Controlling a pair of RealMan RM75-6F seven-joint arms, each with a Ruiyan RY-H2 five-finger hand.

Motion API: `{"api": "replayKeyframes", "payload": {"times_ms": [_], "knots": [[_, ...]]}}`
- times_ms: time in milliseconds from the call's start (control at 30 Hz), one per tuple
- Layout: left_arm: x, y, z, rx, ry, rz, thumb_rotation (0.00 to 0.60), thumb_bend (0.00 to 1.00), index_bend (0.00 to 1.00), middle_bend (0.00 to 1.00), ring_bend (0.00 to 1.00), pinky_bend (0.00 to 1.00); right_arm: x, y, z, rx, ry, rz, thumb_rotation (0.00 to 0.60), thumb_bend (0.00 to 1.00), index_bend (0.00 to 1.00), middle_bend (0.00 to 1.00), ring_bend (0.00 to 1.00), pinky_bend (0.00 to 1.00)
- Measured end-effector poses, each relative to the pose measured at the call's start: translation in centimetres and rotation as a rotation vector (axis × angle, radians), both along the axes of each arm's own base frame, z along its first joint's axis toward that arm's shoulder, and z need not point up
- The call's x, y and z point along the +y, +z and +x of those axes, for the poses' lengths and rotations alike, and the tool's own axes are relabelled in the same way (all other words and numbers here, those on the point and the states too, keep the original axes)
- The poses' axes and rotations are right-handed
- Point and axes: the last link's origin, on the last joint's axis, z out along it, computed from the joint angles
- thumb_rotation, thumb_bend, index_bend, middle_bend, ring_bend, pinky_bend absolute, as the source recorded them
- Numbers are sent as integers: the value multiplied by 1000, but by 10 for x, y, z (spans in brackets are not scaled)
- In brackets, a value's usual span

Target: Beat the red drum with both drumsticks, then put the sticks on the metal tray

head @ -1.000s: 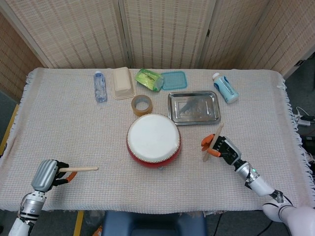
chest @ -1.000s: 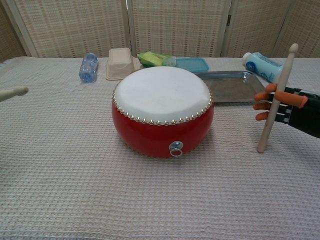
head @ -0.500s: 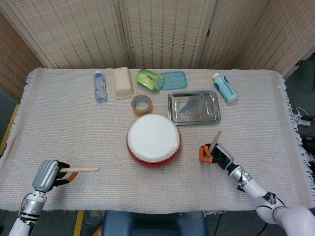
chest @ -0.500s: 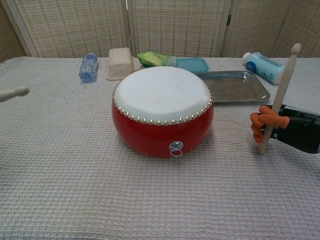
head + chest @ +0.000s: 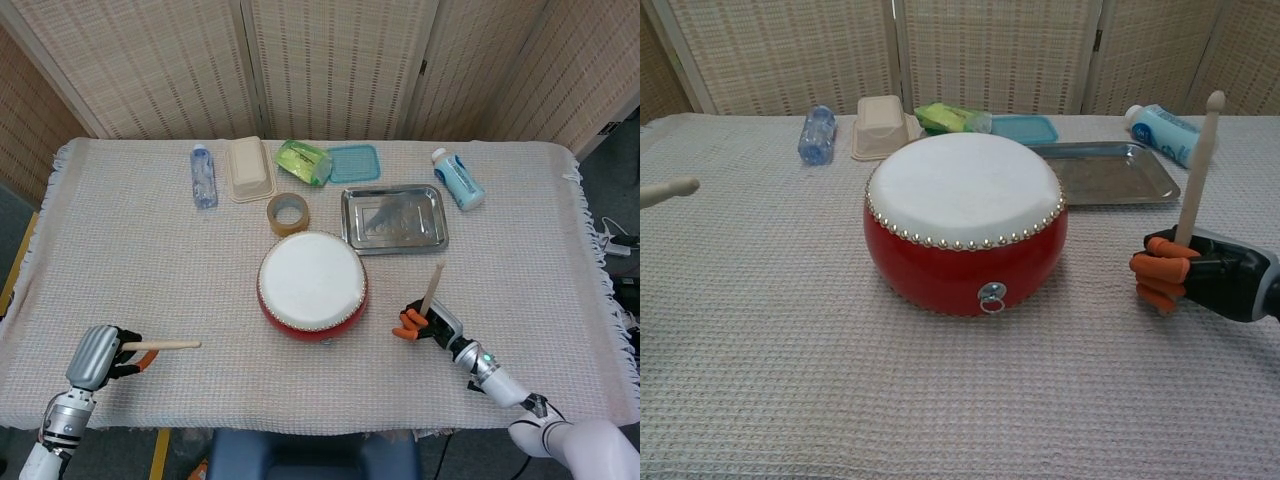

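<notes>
The red drum [image 5: 312,284] with its white skin [image 5: 963,188] stands in the middle of the table. My right hand [image 5: 422,322] sits just right of the drum and grips a wooden drumstick [image 5: 1196,171] that stands nearly upright, tip up. My left hand [image 5: 100,355] is at the near left edge and holds the other drumstick [image 5: 160,345] level, its tip pointing right toward the drum; in the chest view only that stick's tip [image 5: 670,189] shows. The metal tray [image 5: 393,219] lies behind the drum to the right, with nothing in it.
Along the back stand a water bottle [image 5: 203,176], a beige box [image 5: 249,168], a green packet [image 5: 302,161], a teal lid [image 5: 354,163] and a blue-white bottle [image 5: 458,179]. A tape roll [image 5: 287,213] lies just behind the drum.
My right hand has moved left and nearer, closing on the drum, and its stick has swung from a slant to nearly upright. The left hand and its stick have stayed put.
</notes>
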Motion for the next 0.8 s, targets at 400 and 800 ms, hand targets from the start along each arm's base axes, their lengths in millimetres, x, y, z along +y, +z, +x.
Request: {"api": "replayKeyframes", "payload": {"times_ms": [400,800], "knots": [[7,-1,2,37,-38,-5,600,330,1000,1000,1000,1000,-4,4,14,134,146,-30,600,481,1000,1000,1000,1000],[33,9,38,154,-224,-4,600,329,1000,1000,1000,1000,-20,83,38,708,496,-120,600,483,1000,1000,1000,1000]]}}
